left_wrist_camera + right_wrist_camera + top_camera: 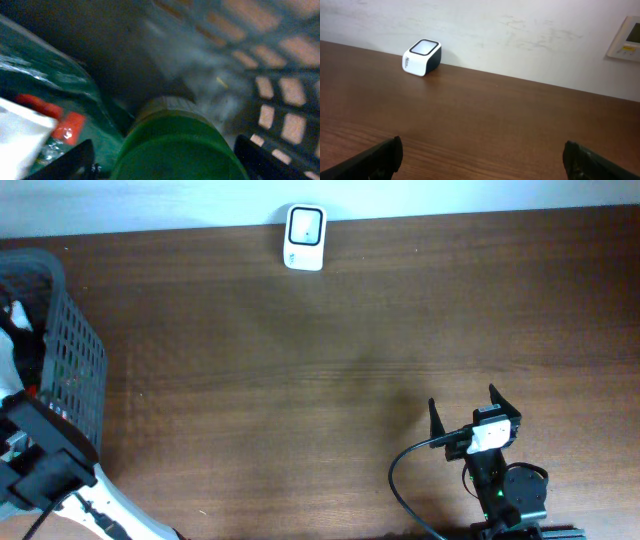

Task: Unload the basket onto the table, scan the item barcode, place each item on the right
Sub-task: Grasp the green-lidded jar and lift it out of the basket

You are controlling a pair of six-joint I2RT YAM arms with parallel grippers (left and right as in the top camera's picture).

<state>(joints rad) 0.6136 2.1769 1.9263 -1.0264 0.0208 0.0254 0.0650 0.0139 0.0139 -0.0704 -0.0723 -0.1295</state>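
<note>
Down in basket [88, 355] at 9 o'clock: L gripper [164, 161], jaws apart astride green can [175, 135]; clamped or not, can't tell. Green-red pkt [60, 120] at can's 9. At 5 o'clock: R gripper [462, 396], jaws wide apart. Scanner [304, 237] at 12.

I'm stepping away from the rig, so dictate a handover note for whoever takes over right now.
Left gripper: down inside the dark plastic mesh basket, jaws either side of a round green-lidded container; grip unclear.
Right gripper: open, empty, idle at near right.
White box-shaped barcode scanner: far side, centre, nothing in front of it.
Done: reach into the basket.
Left: lift an item out, show its barcode to the scanner.
</note>
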